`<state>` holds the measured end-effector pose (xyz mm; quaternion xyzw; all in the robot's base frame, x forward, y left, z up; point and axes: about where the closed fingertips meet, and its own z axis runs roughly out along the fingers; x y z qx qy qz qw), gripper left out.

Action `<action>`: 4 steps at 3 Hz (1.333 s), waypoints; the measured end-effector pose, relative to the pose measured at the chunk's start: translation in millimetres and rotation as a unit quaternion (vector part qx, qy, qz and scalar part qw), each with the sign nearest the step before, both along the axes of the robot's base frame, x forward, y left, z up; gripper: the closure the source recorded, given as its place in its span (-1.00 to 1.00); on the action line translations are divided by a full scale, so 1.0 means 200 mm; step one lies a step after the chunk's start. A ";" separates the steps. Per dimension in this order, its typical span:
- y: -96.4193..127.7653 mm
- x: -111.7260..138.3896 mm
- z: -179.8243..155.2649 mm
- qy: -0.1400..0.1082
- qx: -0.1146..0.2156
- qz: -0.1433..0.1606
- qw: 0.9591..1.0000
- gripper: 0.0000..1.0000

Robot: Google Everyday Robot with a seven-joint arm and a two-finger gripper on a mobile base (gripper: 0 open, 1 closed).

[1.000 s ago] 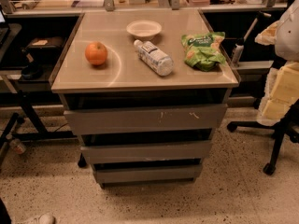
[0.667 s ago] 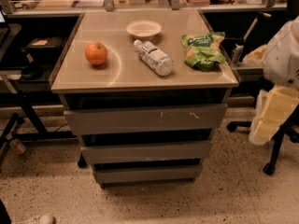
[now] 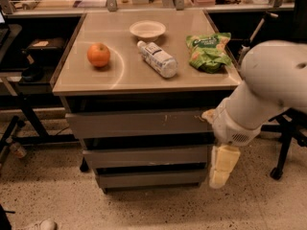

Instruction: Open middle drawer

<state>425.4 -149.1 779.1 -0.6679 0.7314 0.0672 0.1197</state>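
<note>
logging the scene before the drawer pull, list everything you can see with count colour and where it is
fruit: 1, orange-red, left on the cabinet top
bowl: 1, cream, back centre of the top
bottle: 1, clear, white label, lying on its side mid-top
snack bag: 1, green, right of the top
cabinet: 1, grey, tan top, centre
top drawer: 1, grey, scratched front
middle drawer: 1, plain grey, below it
bottom drawer: 1, grey, lowest
chair base: 1, black, far right
arm: 1, white, from the right
gripper: 1, pale yellow, pointing down by the middle drawer's right end

Plain grey middle drawer (image 3: 144, 156) closed, claw (image 3: 221, 169) beside its right end.
</note>
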 end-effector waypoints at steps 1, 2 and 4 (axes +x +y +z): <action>0.11 0.02 -0.39 0.049 -0.008 0.008 0.999 -1.00; 0.11 0.02 -0.39 0.050 -0.008 0.008 0.999 -1.00; 0.28 0.09 -1.00 0.096 0.049 -0.035 0.994 -1.00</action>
